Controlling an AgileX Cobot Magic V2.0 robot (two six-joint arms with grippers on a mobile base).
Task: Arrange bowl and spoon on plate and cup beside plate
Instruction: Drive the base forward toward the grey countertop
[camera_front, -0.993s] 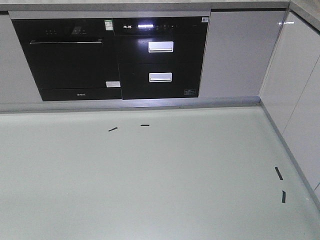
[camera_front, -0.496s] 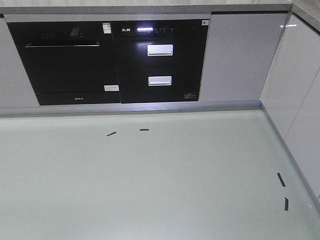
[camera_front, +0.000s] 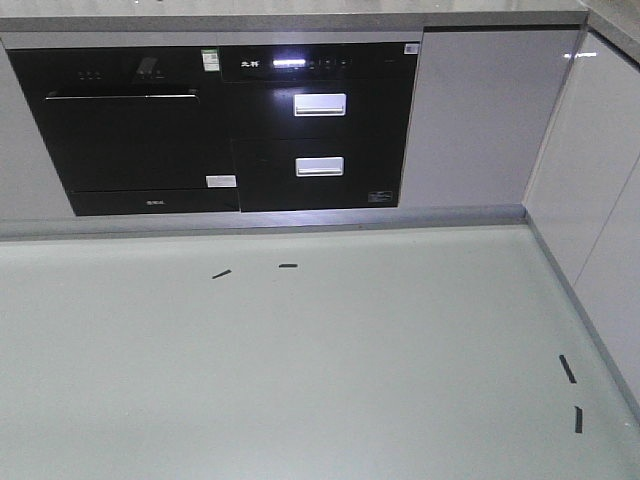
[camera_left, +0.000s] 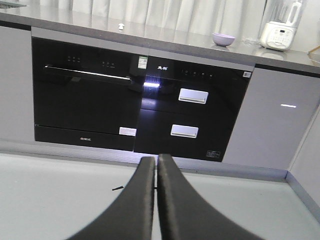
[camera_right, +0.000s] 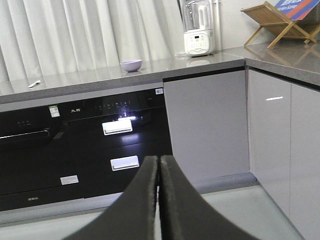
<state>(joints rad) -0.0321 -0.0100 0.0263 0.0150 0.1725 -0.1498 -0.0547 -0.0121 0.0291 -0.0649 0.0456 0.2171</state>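
Note:
The lavender bowl (camera_left: 223, 39) (camera_right: 131, 65) stands on the grey countertop (camera_right: 90, 80) above the black appliances. Far to its left on the same counter lies a small pale spoon (camera_right: 34, 84) (camera_left: 120, 25). The plate and the cup are out of view. My left gripper (camera_left: 156, 165) is shut with nothing between its dark fingers, low over the floor and far from the counter. My right gripper (camera_right: 159, 165) is likewise shut and empty, pointing at the cabinet front. Neither gripper shows in the front view.
A black oven (camera_front: 130, 130) and drawer unit (camera_front: 320, 130) fill the cabinet front ahead. A white blender (camera_right: 198, 30) and a wooden rack (camera_right: 277, 20) stand on the counter at the right. Cabinets (camera_front: 590, 200) wall the right side. Black tape marks (camera_front: 222, 273) dot the pale floor.
In the front view the cabinet front, baseboard and floor tape marks have slid downward and slightly outward, so the whole view has shifted relative to the kitchen.

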